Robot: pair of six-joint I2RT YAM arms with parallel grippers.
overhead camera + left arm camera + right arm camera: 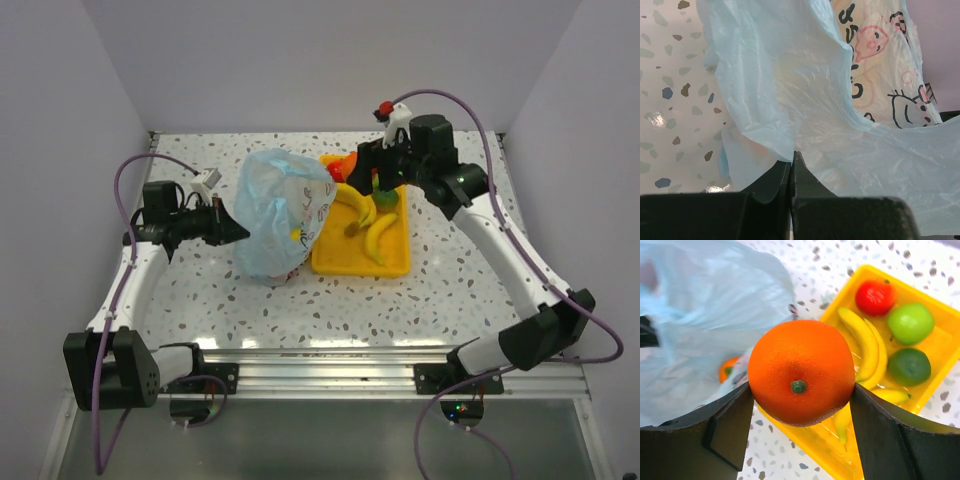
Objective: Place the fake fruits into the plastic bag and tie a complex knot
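Note:
The light-blue plastic bag [280, 212] stands in the middle of the table, left of the yellow tray [392, 262]. My left gripper [236, 231] is shut on the bag's left edge [785, 145] and holds it up. My right gripper [358, 170] is shut on an orange [801, 371] and holds it above the tray's far-left part, beside the bag. Another orange [728, 369] lies inside the bag. In the tray lie a red apple [875, 296], two green limes [910, 322], and bananas [865, 346].
White walls enclose the speckled table [200, 300] on three sides. A metal rail [320, 360] with the arm bases runs along the near edge. The tray sits right of centre.

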